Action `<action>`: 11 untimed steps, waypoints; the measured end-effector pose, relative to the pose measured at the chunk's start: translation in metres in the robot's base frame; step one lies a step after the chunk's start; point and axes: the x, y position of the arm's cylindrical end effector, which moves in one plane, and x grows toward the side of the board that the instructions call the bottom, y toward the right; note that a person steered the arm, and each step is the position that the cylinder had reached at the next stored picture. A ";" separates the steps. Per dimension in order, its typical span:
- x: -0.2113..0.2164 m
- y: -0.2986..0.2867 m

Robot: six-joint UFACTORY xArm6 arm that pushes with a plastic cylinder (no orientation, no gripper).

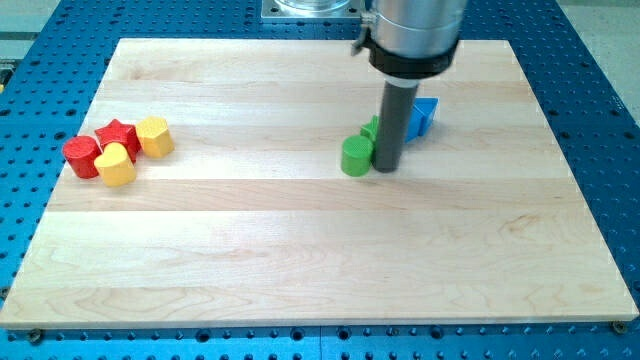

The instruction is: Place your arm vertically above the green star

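Note:
My dark rod comes down from the arm at the view's top, and my tip (387,167) rests on the wooden board (300,260). A green round block (354,156) sits just left of the tip, touching or nearly touching the rod. A second green block (370,128), likely the green star, shows only a sliver behind the rod, at the tip's upper left. A blue block (424,115) lies just right of the rod, partly hidden by it.
At the view's left is a cluster: a red star (118,133), a red round block (81,156), a yellow heart-like block (116,166) and a yellow block (153,136). Blue perforated table surrounds the board.

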 end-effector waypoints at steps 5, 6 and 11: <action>0.037 0.069; 0.005 0.135; -0.149 0.016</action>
